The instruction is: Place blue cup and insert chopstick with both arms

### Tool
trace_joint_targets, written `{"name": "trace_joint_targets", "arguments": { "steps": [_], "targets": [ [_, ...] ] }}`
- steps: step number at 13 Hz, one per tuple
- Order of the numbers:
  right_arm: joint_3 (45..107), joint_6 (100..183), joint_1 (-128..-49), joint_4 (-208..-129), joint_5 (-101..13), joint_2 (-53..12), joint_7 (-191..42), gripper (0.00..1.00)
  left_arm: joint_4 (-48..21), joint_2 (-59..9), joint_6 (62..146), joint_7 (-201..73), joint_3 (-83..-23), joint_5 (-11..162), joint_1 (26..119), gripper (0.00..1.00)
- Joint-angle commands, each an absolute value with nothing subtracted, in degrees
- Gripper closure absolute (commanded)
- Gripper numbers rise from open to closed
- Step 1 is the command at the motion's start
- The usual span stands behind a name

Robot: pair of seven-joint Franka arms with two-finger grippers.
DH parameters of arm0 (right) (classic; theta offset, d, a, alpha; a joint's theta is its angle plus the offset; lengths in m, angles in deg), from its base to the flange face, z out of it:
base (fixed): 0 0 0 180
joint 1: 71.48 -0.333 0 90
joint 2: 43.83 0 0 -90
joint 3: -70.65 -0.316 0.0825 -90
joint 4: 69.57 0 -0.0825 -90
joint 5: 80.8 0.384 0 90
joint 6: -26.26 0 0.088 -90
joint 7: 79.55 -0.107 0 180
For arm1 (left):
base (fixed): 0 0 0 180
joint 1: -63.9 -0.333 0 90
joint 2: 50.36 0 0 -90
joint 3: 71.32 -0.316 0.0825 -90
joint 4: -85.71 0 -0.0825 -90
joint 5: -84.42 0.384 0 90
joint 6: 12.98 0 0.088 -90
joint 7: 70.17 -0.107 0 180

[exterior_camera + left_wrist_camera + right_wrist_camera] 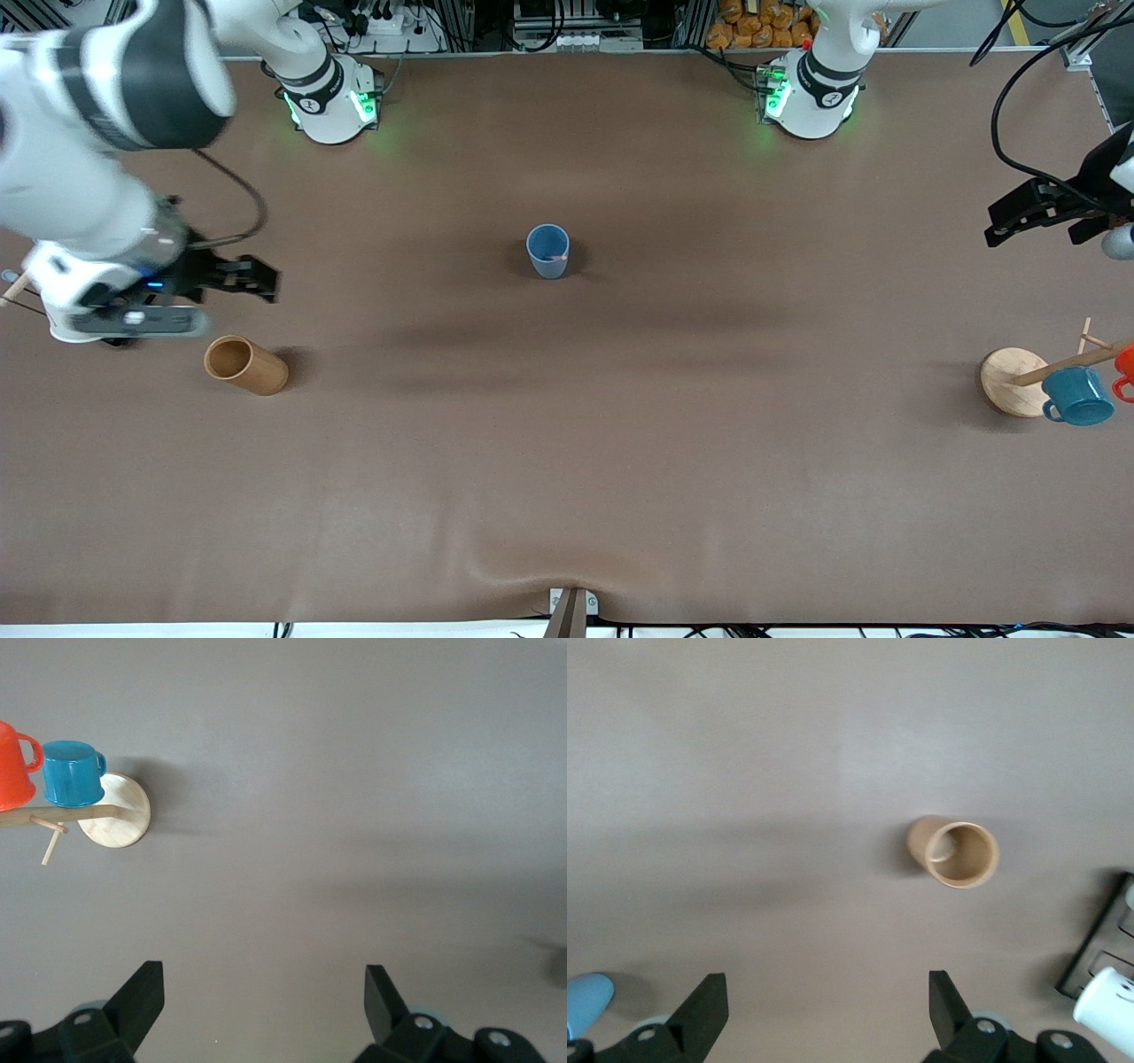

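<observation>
1. Blue cup (547, 251) upright mid-bench, chopstick (556, 257) tip showing inside, bare cloth all round.
2. Left gripper (1003, 222) spread wide, empty, above its end's edge.
3. Right gripper (263, 276) spread wide, empty, above its end near brown holder (245, 364).

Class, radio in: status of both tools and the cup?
Left tool and right tool open, empty. Blue cup upright mid-table, chopstick inside. Nothing obstructing.

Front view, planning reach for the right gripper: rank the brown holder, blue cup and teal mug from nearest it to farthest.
From the right gripper, fingers open:
1. Brown holder, beside it, at the right arm's end.
2. Blue cup, mid-table.
3. Teal mug, on the stand at the left arm's end.
</observation>
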State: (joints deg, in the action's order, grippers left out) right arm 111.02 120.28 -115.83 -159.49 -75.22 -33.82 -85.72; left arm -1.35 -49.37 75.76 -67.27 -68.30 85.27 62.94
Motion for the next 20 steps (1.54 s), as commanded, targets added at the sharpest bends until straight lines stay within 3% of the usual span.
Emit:
{"name": "trace_joint_targets", "arguments": {
  "steps": [1, 3, 6, 9, 20],
  "targets": [
    [112.57, 115.31, -115.09, -160.45, -75.44, -39.07, -86.58, 0.0, -0.42, -50.1, 74.65, -68.06, -68.07, 84.51, 63.03, 0.0],
    [105.59, 113.02, -105.82, -159.23, -75.35, -40.75, -86.41, 0.0, -0.33, -50.01, 74.65, -67.97, -68.16, 84.77, 63.03, 0.0],
    [85.12, 109.32, -84.99, -157.2, -75.88, -43.02, -85.97, 0.0, -0.24, -50.01, 74.65, -67.97, -68.07, 84.77, 63.2, 0.0],
    [74.98, 108.44, -75.55, -157.47, -78.34, -45.32, -85.71, 0.0, -0.24, -49.92, 74.65, -67.97, -68.07, 84.59, 63.29, 0.0],
    [75.04, 108.17, -75.17, -157.38, -82.47, -46.38, -80.87, 0.0, -0.24, -50.27, 71.66, -67.88, -66.75, 83.98, 63.2, 0.0]
  ]
}}
